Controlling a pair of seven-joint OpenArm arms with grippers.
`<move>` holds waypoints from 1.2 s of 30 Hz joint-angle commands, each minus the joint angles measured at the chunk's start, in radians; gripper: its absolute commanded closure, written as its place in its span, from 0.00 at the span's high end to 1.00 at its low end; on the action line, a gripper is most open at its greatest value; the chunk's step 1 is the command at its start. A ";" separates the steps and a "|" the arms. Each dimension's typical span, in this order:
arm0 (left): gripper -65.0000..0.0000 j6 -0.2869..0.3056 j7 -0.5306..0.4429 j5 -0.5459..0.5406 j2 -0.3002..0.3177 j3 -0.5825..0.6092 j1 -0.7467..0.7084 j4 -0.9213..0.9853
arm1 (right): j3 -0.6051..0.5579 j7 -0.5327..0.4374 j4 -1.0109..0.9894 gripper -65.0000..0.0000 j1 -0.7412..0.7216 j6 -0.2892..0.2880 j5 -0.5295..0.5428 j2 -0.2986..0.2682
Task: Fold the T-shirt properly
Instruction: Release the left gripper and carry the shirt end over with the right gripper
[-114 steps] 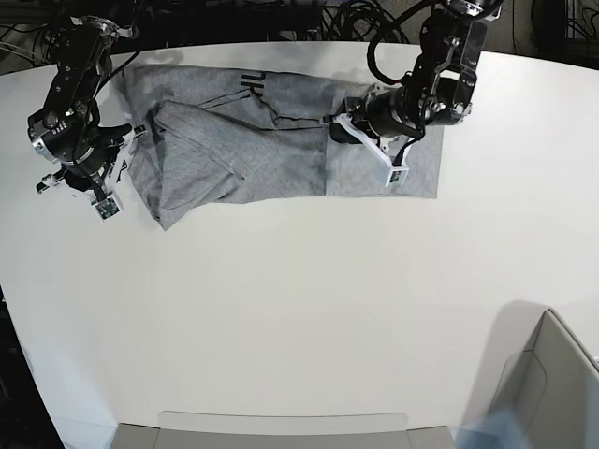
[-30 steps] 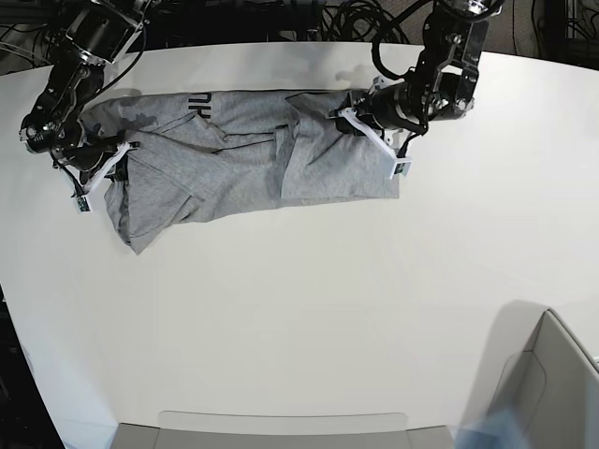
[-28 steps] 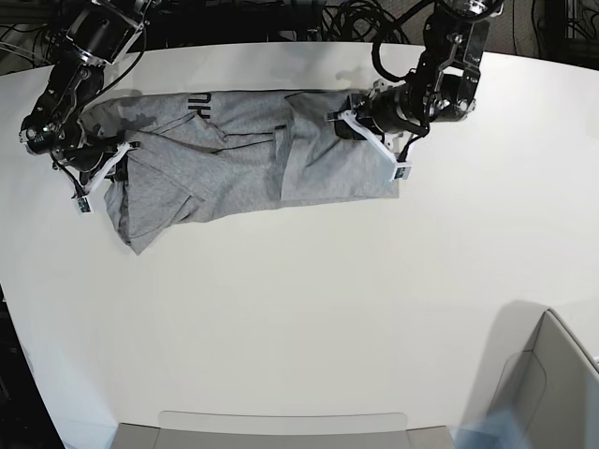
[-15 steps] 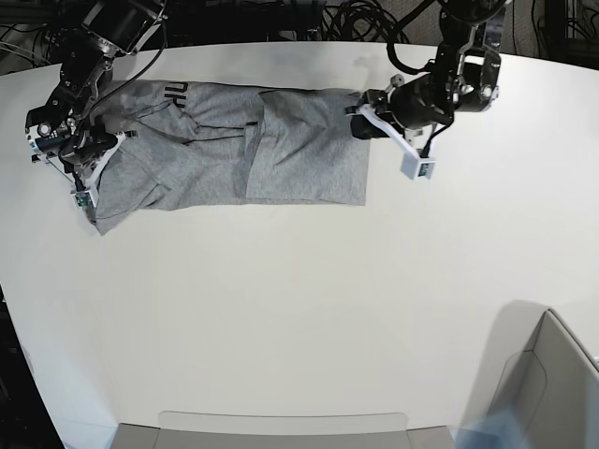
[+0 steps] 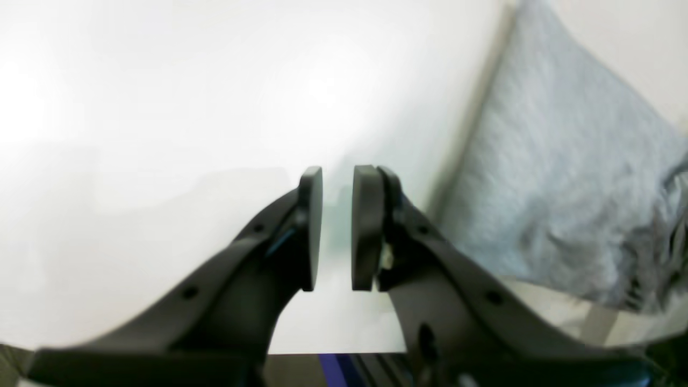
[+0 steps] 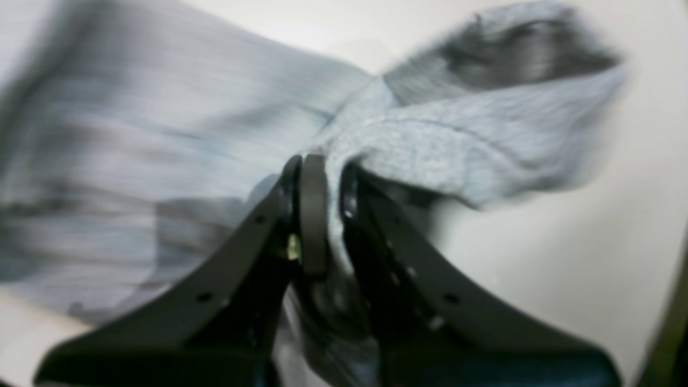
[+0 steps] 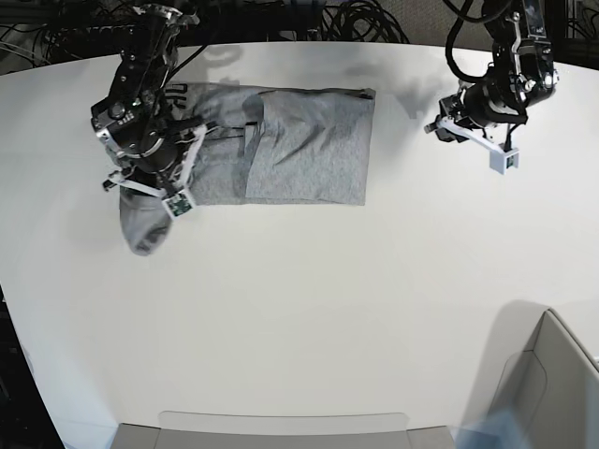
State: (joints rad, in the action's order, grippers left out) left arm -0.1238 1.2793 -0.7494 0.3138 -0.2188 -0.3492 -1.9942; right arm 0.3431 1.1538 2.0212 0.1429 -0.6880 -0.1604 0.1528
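- Base view: T-shirt [image 7: 281,145] lies at the far-left part of the white table [image 7: 309,309], mostly flat. One end hangs bunched below the right gripper [image 7: 150,192].
- Right wrist view: right gripper [image 6: 328,183] jaws clamped on a pinch of grey fabric. T-shirt [image 6: 177,123] fans out behind them and a bunched lobe sticks out to the right. The base view hides this grip under the arm body.
- Left wrist view: left gripper [image 5: 336,226] jaws slightly apart, narrow gap, nothing between them, bare table [image 5: 161,97] beneath. T-shirt [image 5: 543,177] edge is off to the right of the jaws, not touching.
- Base view only: left gripper [image 7: 468,126] sits well apart from the shirt, over bare table at far right. Grey bin [image 7: 547,393] in the near-right corner.
- Both wrist views are motion-blurred, so no lettering is readable there.
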 commanded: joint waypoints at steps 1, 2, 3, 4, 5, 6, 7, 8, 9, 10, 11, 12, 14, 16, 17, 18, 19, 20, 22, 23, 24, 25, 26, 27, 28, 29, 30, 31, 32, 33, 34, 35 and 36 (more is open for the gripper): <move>0.15 0.002 0.004 -0.011 0.006 -0.021 -0.007 -0.018 | -0.059 -0.018 0.036 0.00 0.007 -0.010 -0.001 -0.005; 0.15 0.002 0.004 -0.011 0.006 -0.037 -0.009 -0.017 | -0.108 -0.018 0.042 0.00 0.022 -0.010 -0.001 -0.005; 0.15 0.002 0.004 -0.011 0.006 -0.047 -0.009 -0.010 | -0.152 -0.018 0.042 0.00 0.031 -0.010 -0.001 -0.005; 0.15 0.002 0.004 -0.011 0.006 -0.055 -0.009 -0.003 | -0.190 -0.018 0.042 0.00 0.039 -0.010 -0.001 -0.006; 0.15 0.002 0.004 -0.009 0.006 -0.063 -0.009 0.005 | -0.227 -0.018 0.042 0.00 0.044 -0.010 -0.001 -0.005; 0.15 0.002 0.004 -0.008 0.008 -0.067 -0.009 0.014 | -0.264 -0.018 0.042 0.00 0.051 -0.010 -0.001 -0.005; 0.15 0.002 0.004 -0.008 0.008 -0.072 -0.009 0.023 | -0.304 -0.018 0.042 0.00 0.054 -0.010 -0.001 -0.003; 0.15 0.002 0.003 -0.008 0.008 -0.077 -0.009 0.026 | -0.344 -0.018 0.042 0.00 0.057 -0.010 -0.001 -0.003; 0.15 0.002 0.003 -0.006 0.008 -0.078 -0.009 0.028 | -0.387 -0.018 0.042 0.00 0.057 -0.010 -0.001 -0.003; 0.15 0.002 0.003 -0.006 0.008 -0.077 -0.009 0.031 | -0.425 -0.018 0.042 0.00 0.057 -0.006 -0.001 -0.003; 0.15 0.002 0.003 -0.006 0.008 -0.077 -0.009 0.031 | -0.468 -0.018 0.042 0.00 0.056 0.024 -0.001 -0.005; 0.15 0.002 0.001 -0.006 0.008 -0.075 -0.009 0.032 | -0.507 -0.018 0.042 0.00 0.051 0.054 -0.001 -0.006; 0.15 0.002 0.000 -0.006 0.008 -0.069 -0.009 0.032 | -0.568 -0.018 0.042 0.00 0.040 0.104 -0.001 -0.006; 0.15 0.002 0.000 -0.006 0.008 -0.069 -0.009 0.032 | -0.611 -0.018 0.036 0.00 0.013 0.139 -0.001 -0.006; 0.15 0.002 0.000 -0.006 0.008 -0.069 -0.009 0.032 | -0.626 -0.018 0.031 0.00 -0.001 0.155 -0.003 -0.005; 0.15 0.002 0.000 -0.006 0.008 -0.069 -0.009 0.032 | -0.635 -0.018 0.020 0.00 -0.012 0.164 -0.008 -0.003; 0.15 0.002 0.000 -0.006 0.008 -0.069 -0.009 0.032 | -0.645 -0.018 0.008 0.00 -0.027 0.172 -0.015 -0.002; 0.15 0.002 0.000 -0.006 0.008 -0.069 -0.009 0.032 | -0.654 -0.018 -0.012 0.00 -0.044 0.178 -0.028 0.000; 0.15 0.002 0.000 -0.006 0.008 -0.069 -0.009 0.032 | -0.675 -0.018 -0.069 0.00 -0.075 0.179 -0.055 0.000; 0.15 0.002 0.000 -0.006 0.008 -0.069 -0.009 0.032 | -0.689 -0.018 -0.096 0.00 -0.084 0.179 -0.063 0.000; 0.15 0.002 0.000 -0.006 0.008 -0.067 -0.009 0.032 | -0.704 -0.018 -0.118 0.00 -0.093 0.179 -0.071 0.000; 0.15 0.002 0.000 -0.006 0.008 -0.067 -0.009 0.032 | -0.715 -0.018 -0.135 0.00 -0.098 0.181 -0.072 0.000; 0.15 0.002 0.000 -0.006 0.008 -0.067 -0.009 0.032 | -0.729 -0.018 -0.150 0.00 -0.101 0.184 -0.072 0.001; 0.15 0.002 0.000 -0.006 0.008 -0.067 -0.009 0.032 | -0.744 -0.018 -0.164 0.00 -0.101 0.201 -0.074 0.001; 0.15 0.002 0.000 -0.006 0.008 -0.067 -0.009 0.032 | -0.761 -0.018 -0.176 0.00 -0.102 0.224 -0.074 0.001; 0.15 0.002 0.000 -0.006 0.008 -0.067 -0.009 0.032 | -0.778 -0.018 -0.184 0.00 -0.110 0.245 -0.072 0.001; 0.15 0.002 0.000 -0.006 0.008 -0.067 -0.009 0.032 | -0.797 -0.018 -0.190 0.00 -0.111 0.265 -0.072 0.000; 0.15 0.002 -0.002 -0.006 0.008 -0.067 -0.009 0.032 | -0.812 -0.018 -0.195 0.00 -0.113 0.282 -0.072 0.000; 0.15 0.002 -0.002 -0.006 0.008 -0.067 -0.009 0.032 | -0.824 -0.018 -0.195 0.03 -0.114 0.307 -0.072 0.000; 0.15 0.002 -0.002 -0.006 0.008 -0.067 -0.009 0.032 | -0.833 -0.019 -0.195 0.09 -0.114 0.333 -0.072 0.000; 0.15 0.002 -0.002 -0.006 0.008 -0.067 -0.007 0.032 | -0.846 -0.021 -0.195 0.15 -0.114 0.370 -0.071 0.000; 0.15 0.002 -0.002 -0.006 0.008 -0.067 -0.007 0.032 | -0.861 -0.034 -0.195 0.20 -0.114 0.396 -0.071 0.000; 0.15 0.002 -0.002 -0.006 0.008 -0.067 -0.007 0.032 | -0.881 -0.061 -0.195 0.23 -0.113 0.419 -0.071 -0.002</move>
State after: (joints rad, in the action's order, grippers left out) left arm -0.1238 1.2816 -0.7486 0.3126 -0.2832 -0.3603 -1.9480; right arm -0.5304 1.1194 1.8099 0.0422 -0.2687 -0.2398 0.1360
